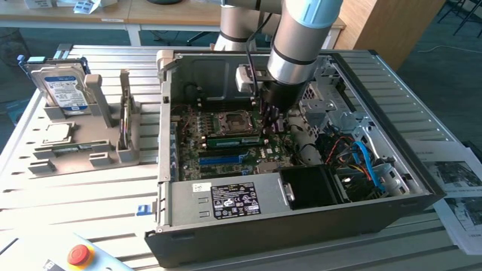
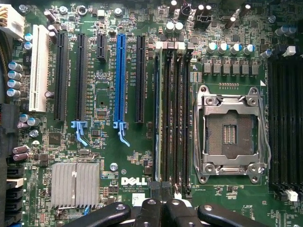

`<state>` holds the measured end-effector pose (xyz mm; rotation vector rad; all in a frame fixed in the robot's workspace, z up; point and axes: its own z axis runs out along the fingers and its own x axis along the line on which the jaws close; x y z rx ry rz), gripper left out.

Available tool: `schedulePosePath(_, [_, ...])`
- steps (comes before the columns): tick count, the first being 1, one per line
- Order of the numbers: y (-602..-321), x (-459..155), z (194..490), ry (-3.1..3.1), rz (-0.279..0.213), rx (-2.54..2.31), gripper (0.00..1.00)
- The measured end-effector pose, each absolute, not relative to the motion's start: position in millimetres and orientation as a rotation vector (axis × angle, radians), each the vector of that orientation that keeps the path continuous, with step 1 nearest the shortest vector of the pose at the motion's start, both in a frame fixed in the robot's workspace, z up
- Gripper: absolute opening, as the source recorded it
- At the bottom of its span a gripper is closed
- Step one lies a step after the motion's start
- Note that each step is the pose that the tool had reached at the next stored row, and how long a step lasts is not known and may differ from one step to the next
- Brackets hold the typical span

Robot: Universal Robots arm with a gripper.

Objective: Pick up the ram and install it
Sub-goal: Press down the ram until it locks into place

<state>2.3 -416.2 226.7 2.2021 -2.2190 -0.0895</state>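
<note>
Green board fills my wrist feed: the motherboard [image 2: 109, 156], with the gripper [image 2: 161, 208] closed tight, fingers pressed together at the end of the memory slots [image 2: 171, 118] beside the empty CPU socket [image 2: 230, 135]. From outside, the gripper [image 1: 270, 121] sits deep in the computer case [image 1: 301, 214], right over the ram [image 1: 232, 141], which stands on edge in a slot just beside the socket. I judge the stick seated or nearly so. My worry is uneven pressure: pushing at one end could leave the other end unlatched, or flex the board and scrape neighbouring slots.
</note>
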Motion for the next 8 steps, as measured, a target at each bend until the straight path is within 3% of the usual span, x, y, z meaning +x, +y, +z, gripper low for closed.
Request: schedulePosePath(8, [-416.2,2.3,225.2,-2.219,-0.089,2.202,0.1])
